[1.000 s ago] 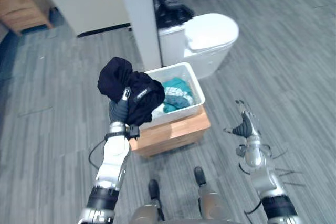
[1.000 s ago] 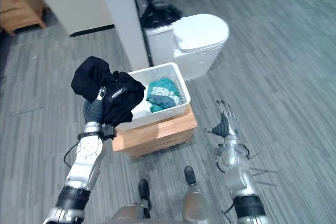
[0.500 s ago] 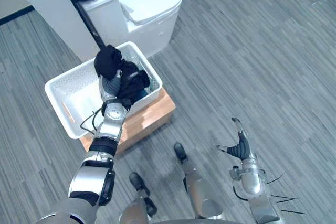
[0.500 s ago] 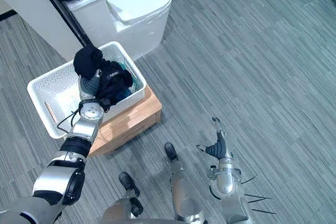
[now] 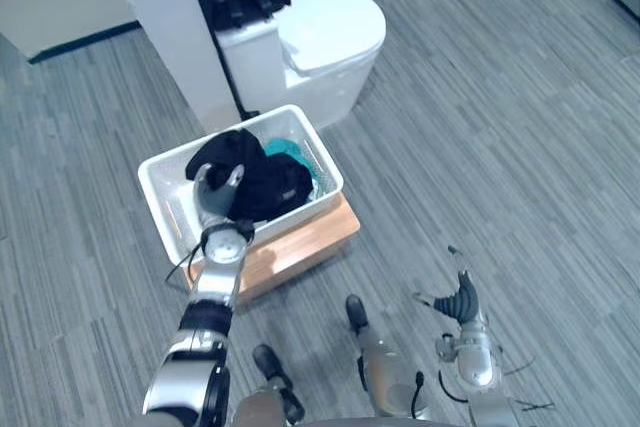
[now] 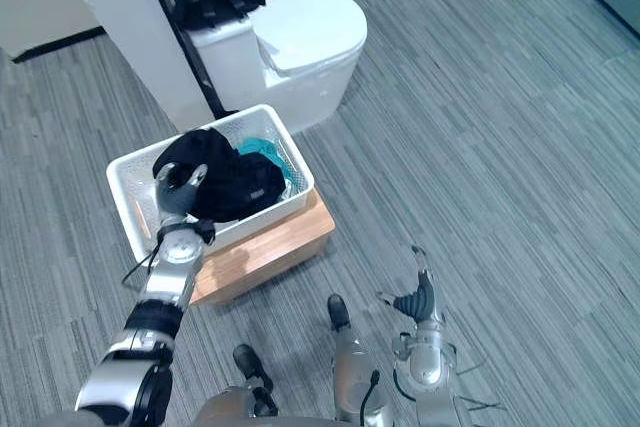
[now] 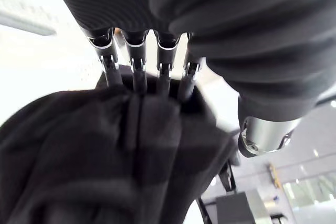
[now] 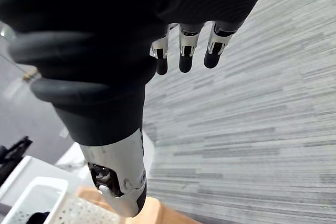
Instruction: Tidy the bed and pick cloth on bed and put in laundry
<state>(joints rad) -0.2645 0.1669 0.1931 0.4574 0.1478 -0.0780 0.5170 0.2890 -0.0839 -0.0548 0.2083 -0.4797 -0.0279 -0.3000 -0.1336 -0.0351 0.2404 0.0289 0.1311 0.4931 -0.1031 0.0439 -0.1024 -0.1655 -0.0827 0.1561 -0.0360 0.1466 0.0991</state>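
Black cloth (image 5: 262,179) now lies in the white laundry basket (image 5: 312,202), centre-left of the head view. It's heaped on the near side, partly over a teal cloth (image 5: 283,149) at the far-right corner. The basket sits on a low wooden tabletop (image 5: 300,242), so it's raised off the floor (image 5: 500,127), prob. so the arm can drop things in w/o deep bending.

L hand (image 5: 216,197) is at the basket's near rim, palm toward the cloth. In the left wrist view its fingers (image 7: 137,59) run fairly straight, spread in a row, dark tips touching a fold of the black cloth. They aren't curled round it and the thumb is apart. Reads as a release or a push-down rather than a grip. The cloth's weight appears to rest on the basket, not the hand.

R hand (image 5: 462,299) is at the lower right of the frame, well apart from the basket, over bare floor. Its fingers (image 8: 182,51) are relaxed and apart, holding nothing. Looks idle, prob. kept out wide for balance and to stay clear of the L arm.

A white toilet (image 5: 325,37) stands just behind the basket, upper centre.

Judgement: the drop-in step is about done for this item. Next up, the L hand needs to lift straight clear so the tips don't snag the fold and drag the cloth back over the rim. The cloth is soft and bunched, so it could cling.
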